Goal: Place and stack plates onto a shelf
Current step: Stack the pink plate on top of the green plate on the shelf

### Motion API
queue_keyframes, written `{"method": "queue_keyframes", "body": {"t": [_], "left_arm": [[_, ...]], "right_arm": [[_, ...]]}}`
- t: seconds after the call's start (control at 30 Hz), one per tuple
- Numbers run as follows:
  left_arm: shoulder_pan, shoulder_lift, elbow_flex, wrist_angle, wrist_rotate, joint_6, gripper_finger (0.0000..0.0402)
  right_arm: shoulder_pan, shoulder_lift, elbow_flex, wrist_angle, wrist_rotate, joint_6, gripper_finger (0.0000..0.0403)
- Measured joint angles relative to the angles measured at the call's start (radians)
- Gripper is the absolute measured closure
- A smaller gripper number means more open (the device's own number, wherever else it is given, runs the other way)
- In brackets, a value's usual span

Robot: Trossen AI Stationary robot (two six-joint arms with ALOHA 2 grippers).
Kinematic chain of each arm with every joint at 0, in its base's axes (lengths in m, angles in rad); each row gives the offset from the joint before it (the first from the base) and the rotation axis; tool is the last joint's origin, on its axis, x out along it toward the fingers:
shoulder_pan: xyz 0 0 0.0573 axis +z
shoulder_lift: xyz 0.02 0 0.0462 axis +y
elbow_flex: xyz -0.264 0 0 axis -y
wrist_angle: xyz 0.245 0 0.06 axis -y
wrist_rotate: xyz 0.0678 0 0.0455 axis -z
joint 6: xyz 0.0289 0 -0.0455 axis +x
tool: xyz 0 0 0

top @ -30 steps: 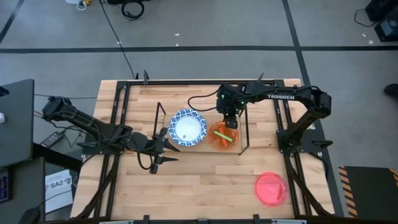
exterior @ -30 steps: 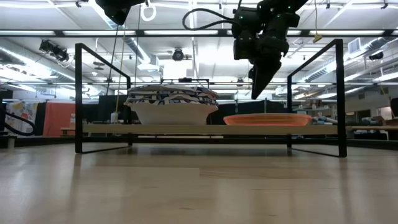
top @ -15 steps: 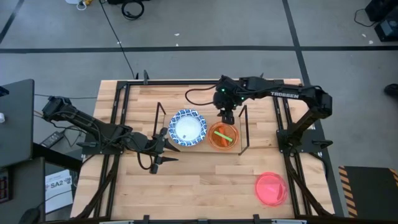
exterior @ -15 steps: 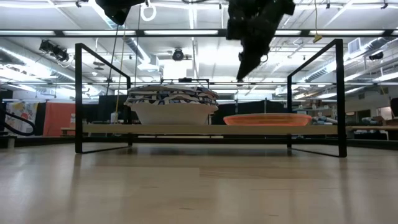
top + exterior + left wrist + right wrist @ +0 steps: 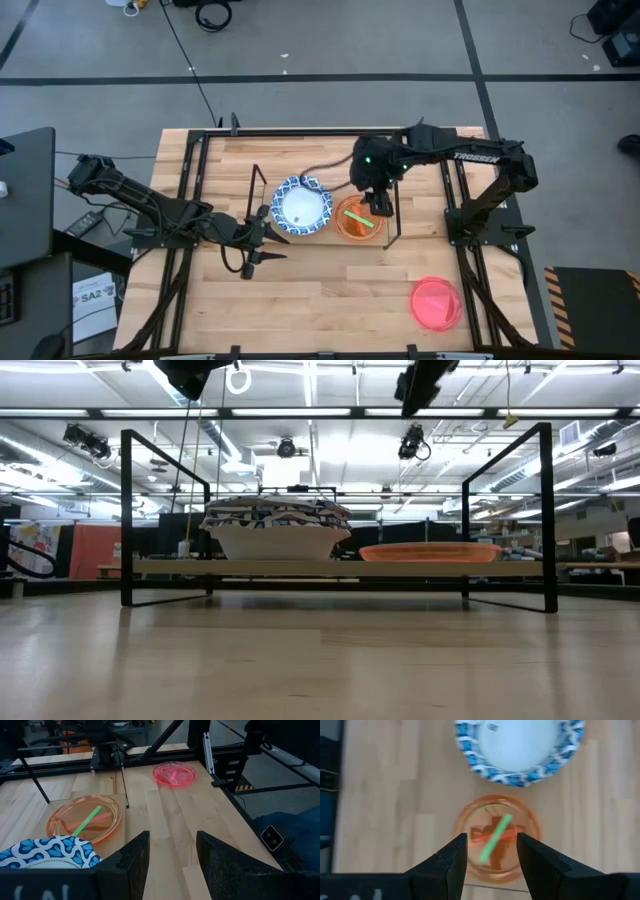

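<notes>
The right gripper (image 5: 381, 203) hung above the shelf (image 5: 322, 181), over the far edge of the orange plate (image 5: 358, 218), its fingers (image 5: 451, 860) parted with nothing between them. The left gripper (image 5: 276, 233) waited high over the desk (image 5: 320, 300) just beside the near-left edge of the blue-patterned plates (image 5: 302, 205), fingers (image 5: 134, 857) likewise apart and empty.

On the shelf, the blue-and-white stack sat to the left and the orange plate to its right, their rims close together. A translucent red-pink plate (image 5: 436, 303) lay alone near the desk's front right corner, well apart from the shelf, so I judged it the piece not yet fetched.

The risks, as I judged them:
- That pink plate sat flat on the wood, so fingers coming down on its rim could skid it toward the desk edge, or pinch only the lip and let it tilt out on the lift.
- Carrying it back, the plate had to pass the black wire frame (image 5: 391, 210) at the shelf's right end; a low path could clip that loop and shove the whole board.
- A green strip and an orange strip (image 5: 79, 824) lay inside the orange plate. Anything stacked there might rock on them rather than nest.
- The left gripper stood close to the blue stack; a careless swing could nudge it.
</notes>
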Motion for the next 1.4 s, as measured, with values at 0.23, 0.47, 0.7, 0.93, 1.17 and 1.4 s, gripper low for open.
{"method": "queue_keyframes", "body": {"t": [0.23, 0.47, 0.7, 0.93, 1.17, 1.4], "left_arm": [[0.000, 0.000, 0.000, 0.000, 0.000, 0.000, 0.0233], [0.000, 0.000, 0.000, 0.000, 0.000, 0.000, 0.0233], [0.000, 0.000, 0.000, 0.000, 0.000, 0.000, 0.0233], [0.000, 0.000, 0.000, 0.002, 0.000, 0.000, 0.0233], [0.000, 0.000, 0.000, 0.003, 0.000, 0.000, 0.0233], [0.000, 0.000, 0.000, 0.003, 0.000, 0.000, 0.0233]], "right_arm": [[0.179, 0.000, 0.052, -0.125, 0.019, 0.139, 0.0226], [0.379, 0.000, 0.052, -0.249, 0.050, 0.336, 0.0226], [0.592, -0.016, 0.052, -0.259, 0.192, 0.543, 0.0226], [0.783, -0.019, 0.052, -0.262, 0.298, 0.762, 0.0226], [0.922, -0.019, 0.052, -0.264, 0.395, 0.953, 0.0226], [1.006, -0.019, 0.046, -0.263, 0.473, 1.114, 0.0226]]}}
